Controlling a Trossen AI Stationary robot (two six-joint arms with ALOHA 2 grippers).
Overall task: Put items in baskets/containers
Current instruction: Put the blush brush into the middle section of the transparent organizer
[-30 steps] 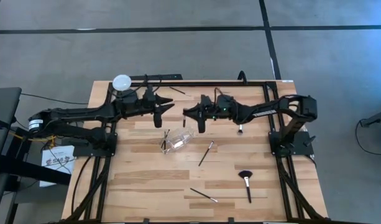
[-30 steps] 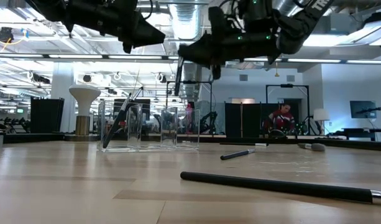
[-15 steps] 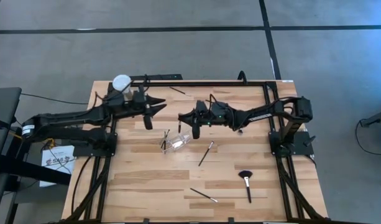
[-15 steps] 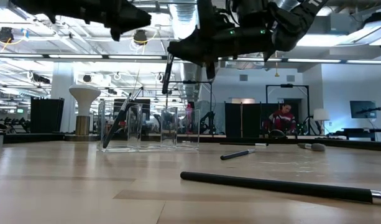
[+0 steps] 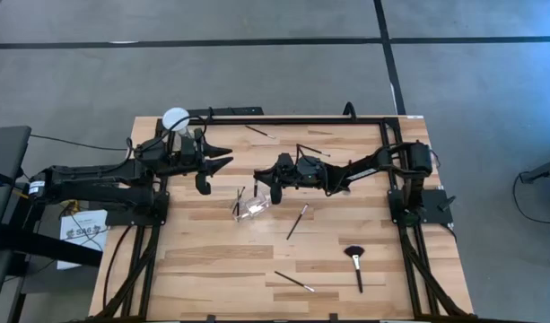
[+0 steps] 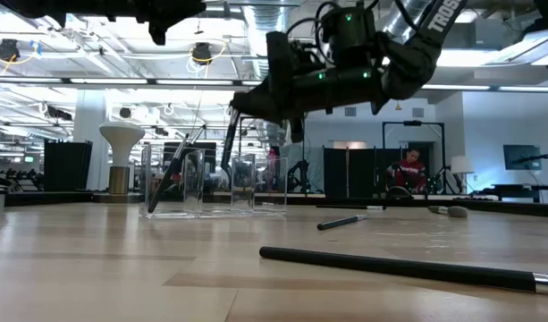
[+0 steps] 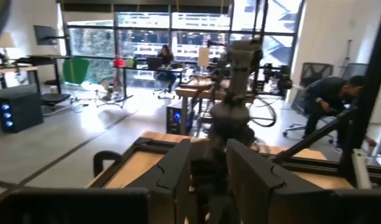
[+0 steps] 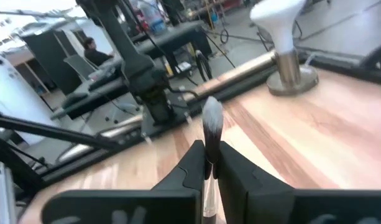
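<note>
The clear cup (image 5: pixel 253 208) stands upright near the middle of the table (image 5: pixel 212 269), with a couple of brushes already poking out of its mouth toward the left arm's side. The right gripper (image 5: pixel 276 190) hangs just beside and above the cup, its fingers clamped on a brush (image 8: pixel 210 134) whose pale bristle tip sticks up between them in the right wrist view. In the low view the dark handle (image 6: pixel 229 143) slants down toward the cup. The main risk, as I judge it, is that the handle meets the rim or the brushes already inside, and the light, unsteadied cup tips or skids away. Letting go early would drop the brush onto the wood beside the cup. The left gripper (image 5: pixel 203 172) waits well apart near the white-domed stand (image 5: pixel 175 118), fingers partly spread and holding nothing, so it offers the cup no support. Other brushes still lie loose: one (image 5: pixel 298 221) just past the cup, a fan brush (image 5: pixel 355 265), and another (image 5: pixel 294 282) toward the front edge.
</note>
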